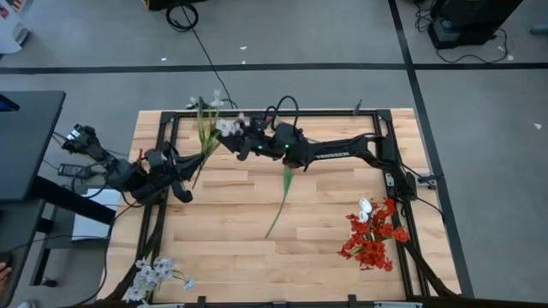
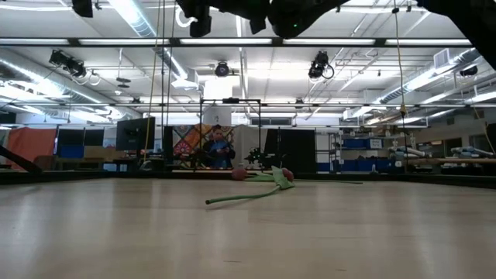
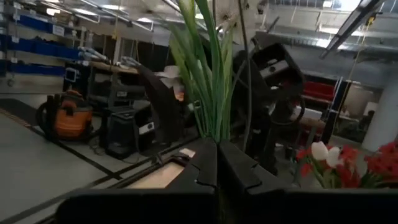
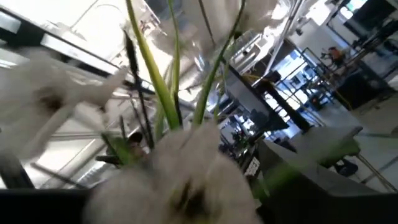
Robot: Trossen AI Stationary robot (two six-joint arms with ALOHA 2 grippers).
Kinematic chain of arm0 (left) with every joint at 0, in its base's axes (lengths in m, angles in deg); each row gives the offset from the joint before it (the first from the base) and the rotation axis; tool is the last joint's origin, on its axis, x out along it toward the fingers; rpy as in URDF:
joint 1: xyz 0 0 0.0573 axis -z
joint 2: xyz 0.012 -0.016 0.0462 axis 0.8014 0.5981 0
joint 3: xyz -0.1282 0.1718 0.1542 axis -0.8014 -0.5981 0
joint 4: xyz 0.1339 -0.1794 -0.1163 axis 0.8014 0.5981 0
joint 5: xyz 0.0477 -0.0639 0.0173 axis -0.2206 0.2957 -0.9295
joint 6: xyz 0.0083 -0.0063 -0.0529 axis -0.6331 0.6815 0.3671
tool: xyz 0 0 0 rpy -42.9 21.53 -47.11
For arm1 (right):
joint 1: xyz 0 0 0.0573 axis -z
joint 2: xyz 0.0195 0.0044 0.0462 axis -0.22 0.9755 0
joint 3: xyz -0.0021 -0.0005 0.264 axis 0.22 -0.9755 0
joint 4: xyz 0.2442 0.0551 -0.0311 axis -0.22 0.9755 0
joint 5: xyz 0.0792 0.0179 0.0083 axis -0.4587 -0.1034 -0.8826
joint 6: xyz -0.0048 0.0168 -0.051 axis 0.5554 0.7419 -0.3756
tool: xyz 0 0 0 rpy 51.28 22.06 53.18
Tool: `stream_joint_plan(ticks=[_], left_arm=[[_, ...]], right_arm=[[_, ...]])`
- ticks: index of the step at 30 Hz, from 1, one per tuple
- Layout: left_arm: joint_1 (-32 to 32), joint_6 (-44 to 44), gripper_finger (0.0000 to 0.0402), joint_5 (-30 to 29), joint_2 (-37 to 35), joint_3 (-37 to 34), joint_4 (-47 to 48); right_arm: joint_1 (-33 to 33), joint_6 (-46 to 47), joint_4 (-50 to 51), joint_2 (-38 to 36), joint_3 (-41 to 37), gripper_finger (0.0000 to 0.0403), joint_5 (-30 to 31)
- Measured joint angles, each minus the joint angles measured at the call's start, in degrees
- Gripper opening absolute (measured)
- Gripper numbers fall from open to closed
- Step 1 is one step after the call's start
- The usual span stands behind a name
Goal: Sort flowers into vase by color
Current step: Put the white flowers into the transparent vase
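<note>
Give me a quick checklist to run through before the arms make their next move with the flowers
1. Left gripper shut on the bunch of green stems: ok.
2. Right gripper has let go of the white blossoms: cannot tell; blooms fill the right wrist view.
3. A vase is visible to receive the bunch: not ok; none shows clearly in any view.
4. Loose flower lying mid-table, its head end beneath the raised right arm: ok.
5. Red flower pile with its white tulip near the right front corner, untouched: ok.
6. White spray at the left front corner, already sorted by color: ok.
</note>
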Motion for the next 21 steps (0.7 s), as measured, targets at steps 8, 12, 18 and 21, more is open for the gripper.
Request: stream_joint_plan(ticks=[8,12,18,21], left_arm=[[-3.5,-0.3,0.0004,-2.0,-0.5,0.0,-1.0],[-4.7,1.3,0.0004,-2.4,-0.5,0.0,-1.4],[-6.5,3.9,0.0004,-1.7,0.0,0.0,-0.2],[-6.7,6.0,0.0005,-1.7,1.0,0.0,1.1]], right_arm=[[-0.7,-0.2,2.7,0.0,0.1,0.0202,-5.4],[-0.5,-0.1,4.4,0.0,0.1,0.0183,-5.5],[1.0,1.0,8.2,0.0,0.1,0.0116,-6.7],[1.6,1.0,8.4,0.0,0.1,0.0069,-8.6]])
